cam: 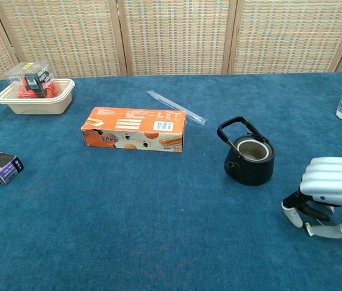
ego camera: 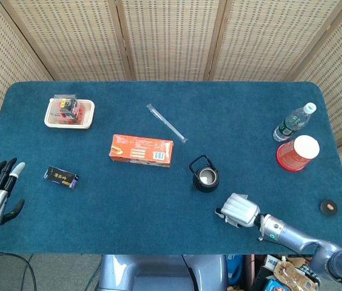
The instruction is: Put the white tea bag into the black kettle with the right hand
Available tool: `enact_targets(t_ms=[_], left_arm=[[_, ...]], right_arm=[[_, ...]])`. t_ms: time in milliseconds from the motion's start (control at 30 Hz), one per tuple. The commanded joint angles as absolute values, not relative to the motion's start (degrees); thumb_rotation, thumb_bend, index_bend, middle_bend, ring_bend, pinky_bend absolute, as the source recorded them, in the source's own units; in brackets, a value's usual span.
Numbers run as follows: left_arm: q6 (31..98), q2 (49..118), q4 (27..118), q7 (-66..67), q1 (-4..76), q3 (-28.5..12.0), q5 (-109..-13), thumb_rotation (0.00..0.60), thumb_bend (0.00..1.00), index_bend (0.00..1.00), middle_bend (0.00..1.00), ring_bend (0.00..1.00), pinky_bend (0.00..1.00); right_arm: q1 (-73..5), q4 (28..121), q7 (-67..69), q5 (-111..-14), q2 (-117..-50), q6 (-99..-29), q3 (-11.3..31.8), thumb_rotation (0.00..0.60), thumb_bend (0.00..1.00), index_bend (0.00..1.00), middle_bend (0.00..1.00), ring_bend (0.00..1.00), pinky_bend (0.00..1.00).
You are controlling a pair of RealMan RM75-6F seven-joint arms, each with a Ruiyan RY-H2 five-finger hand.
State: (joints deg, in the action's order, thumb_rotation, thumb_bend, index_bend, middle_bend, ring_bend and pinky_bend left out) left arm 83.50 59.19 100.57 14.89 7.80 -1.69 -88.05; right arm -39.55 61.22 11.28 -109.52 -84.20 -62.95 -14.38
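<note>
Taking the kettle (ego camera: 205, 174) as landmark on the surface (ego camera: 159, 206): the box (ego camera: 141, 150) lies to its left, the straw packet (ego camera: 166, 123) behind-left, the tray (ego camera: 69, 113) far left and behind. The cup (ego camera: 297, 153) and bottle (ego camera: 293, 122) stand right. The right hand (ego camera: 239, 210) rests before-right.

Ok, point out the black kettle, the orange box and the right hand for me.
black kettle (cam: 250, 163): chest view, on its front wall below the open top.
orange box (cam: 136, 128): chest view, middle of its top face.
right hand (cam: 335, 182): chest view, on the silver back of the hand.
</note>
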Motion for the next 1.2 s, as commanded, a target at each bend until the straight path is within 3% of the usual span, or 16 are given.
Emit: enact_targets(t_ms=[33, 600, 1200], left_arm=[[83.44, 59.23, 100.58, 14.96, 7.87, -1.72, -88.04, 0.6, 0.37, 0.02, 0.0, 0.0, 0.0], [83.72, 59.0, 100.85, 14.94, 7.7, -1.6, -88.18, 0.6, 0.37, 0.02, 0.0, 0.0, 0.0], [83.69, 58.89, 100.81, 14.39, 7.71, -1.55, -88.3, 0.6, 0.37, 0.02, 0.0, 0.0, 0.0]], right_arm=[[-39.52, 60.91, 11.45, -109.53, -84.27, -63.1, -14.51, 0.6, 0.55, 0.53, 0.77, 0.8, 0.88], [-39.17, 60.25, 11.63, -109.47, -84.57, -63.52, -15.22, 0.6, 0.66, 0.56, 0.78, 0.8, 0.88], [-38.77, 59.93, 12.89, -109.23, -84.3, -64.35, -15.62, 0.6, 0.71, 0.59, 0.8, 0.8, 0.88]])
